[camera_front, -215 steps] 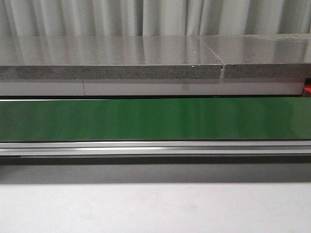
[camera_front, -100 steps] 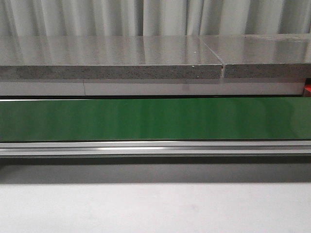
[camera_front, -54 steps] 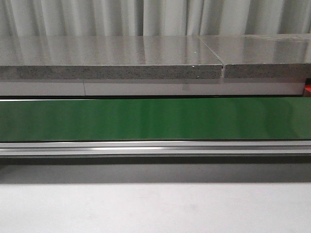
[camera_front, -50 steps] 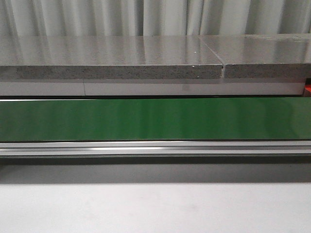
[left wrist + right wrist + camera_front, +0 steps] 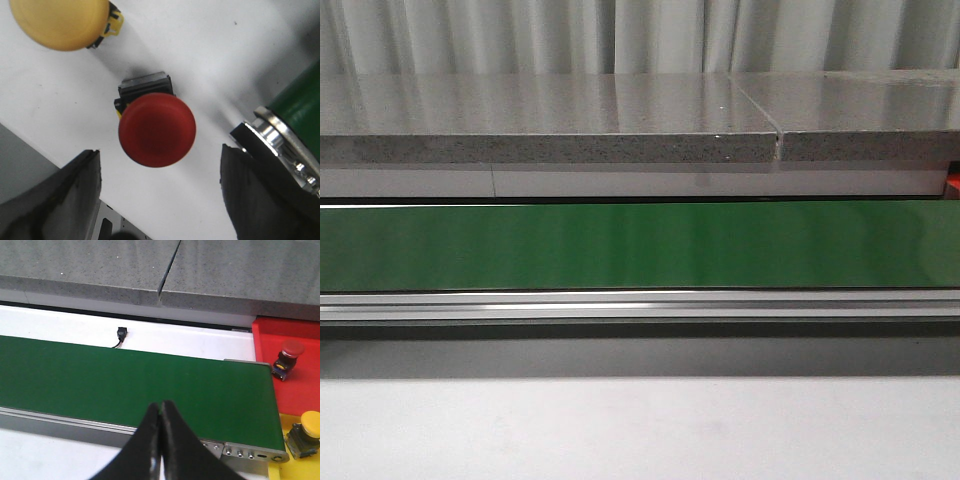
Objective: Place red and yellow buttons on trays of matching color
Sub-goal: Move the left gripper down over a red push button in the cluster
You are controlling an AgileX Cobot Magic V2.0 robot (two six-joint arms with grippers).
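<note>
Left hand (image 5: 157, 195) is spread wide, fingers (image 5: 65, 192) on either side of a red button (image 5: 157, 129), hovering above it with no contact visible. Reads as the pre-grasp step on the red one: lined up, not closed.

Button stands on the white worktop (image 5: 210, 55), red cap facing the wrist camera, black base poking out on the far side. It sits roughly centred between the fingers, a bit nearer one than the other. A yellow button (image 5: 60, 21) lies near it, outside the finger span. End of the green belt (image 5: 300, 107) with its metal roller bracket is just beside one finger, so clearance on that side looks tight.

Next move, my read: drop straight down, close on the base or cap, lift, then carry to the red tray. Cap is round and smooth, so it may slip if pinched high.

Right hand (image 5: 161, 440) is pinched closed, holding nothing, parked over the belt. Its camera shows the red tray (image 5: 280, 335) already carrying one red button (image 5: 287, 356), and the yellow tray (image 5: 295, 467) just next to it carrying one yellow button (image 5: 306, 432), both past the belt end.

Front view shows only belt and stone slab, no hands or buttons.
</note>
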